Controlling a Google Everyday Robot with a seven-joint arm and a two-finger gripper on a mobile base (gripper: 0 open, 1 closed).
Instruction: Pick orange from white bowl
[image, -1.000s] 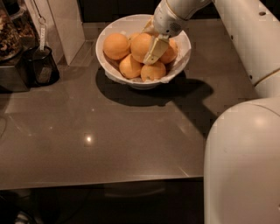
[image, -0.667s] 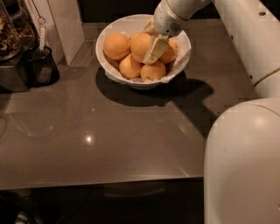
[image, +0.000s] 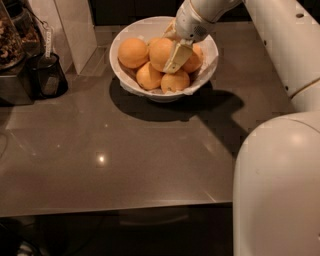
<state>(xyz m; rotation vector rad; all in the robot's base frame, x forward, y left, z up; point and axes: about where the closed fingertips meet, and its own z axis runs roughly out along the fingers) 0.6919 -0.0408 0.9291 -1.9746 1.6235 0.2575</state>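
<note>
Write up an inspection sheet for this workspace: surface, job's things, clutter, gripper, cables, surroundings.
Surface: dark glossy countertop with a light glint on it.
Job's things: white bowl at the back, piled with oranges; large orange at centre top.
Clutter: black cup and jar appliance at far left.
Gripper: gripper down inside the bowl, against the large orange.
Cables: nothing seen.
Surroundings: robot's white body in the right foreground; white panel behind.

The gripper (image: 178, 56), down in the bowl (image: 142, 27), covers the right side of the orange (image: 160, 52) beside it — the arm (image: 205, 12) hides the bowl's far rim and runs off the top edge.
</note>
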